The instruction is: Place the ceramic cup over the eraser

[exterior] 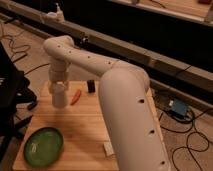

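Cup (59, 101): found left of the eraser (90, 86), apart from it, at the lower end of the downward-pointing gripper (59, 94). The gripper was clenched, and by appearance it was clenched on the cup. This is judged to be the grasp that precedes carrying the cup across and setting it down over the eraser. Whether the cup's base was on the table (85, 125) or just clear of it could not be determined.

Appearance: small, plain white and without a handle. Its outline merged with the white gripper above it.

Eraser: a dark upright block, uncovered, so the placement was not yet done. An orange item (75, 97) lay between the eraser and the cup, just left of the eraser. It is judged an obstacle on any low path.

A green plate (44, 146) sat well in front and left of the eraser. A small pale block (108, 148) lay well in front of it, beside the arm (125, 95).
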Controlling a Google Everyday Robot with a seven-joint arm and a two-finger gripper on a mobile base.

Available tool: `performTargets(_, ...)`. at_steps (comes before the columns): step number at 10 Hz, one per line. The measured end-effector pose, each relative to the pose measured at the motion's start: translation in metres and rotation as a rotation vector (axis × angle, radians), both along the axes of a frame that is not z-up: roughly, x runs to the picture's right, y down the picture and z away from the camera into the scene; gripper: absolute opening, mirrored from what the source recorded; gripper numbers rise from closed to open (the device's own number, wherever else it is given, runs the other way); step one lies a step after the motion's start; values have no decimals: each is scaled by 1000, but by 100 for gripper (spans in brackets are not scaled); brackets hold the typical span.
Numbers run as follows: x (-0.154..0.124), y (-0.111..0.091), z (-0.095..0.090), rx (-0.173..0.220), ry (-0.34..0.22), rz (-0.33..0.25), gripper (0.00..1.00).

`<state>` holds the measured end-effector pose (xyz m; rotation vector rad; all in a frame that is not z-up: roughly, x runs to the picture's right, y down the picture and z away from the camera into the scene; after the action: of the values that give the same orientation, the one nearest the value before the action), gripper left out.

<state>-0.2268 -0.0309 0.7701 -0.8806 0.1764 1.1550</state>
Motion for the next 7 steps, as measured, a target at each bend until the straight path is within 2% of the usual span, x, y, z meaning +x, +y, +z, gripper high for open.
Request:
performTargets(1,16,-22,-5,0,-3,52,0)
performTargets(3,35,-43,-9,0,-4,107,0)
performTargets(7,34,-43,-10,0,-7,109,0)
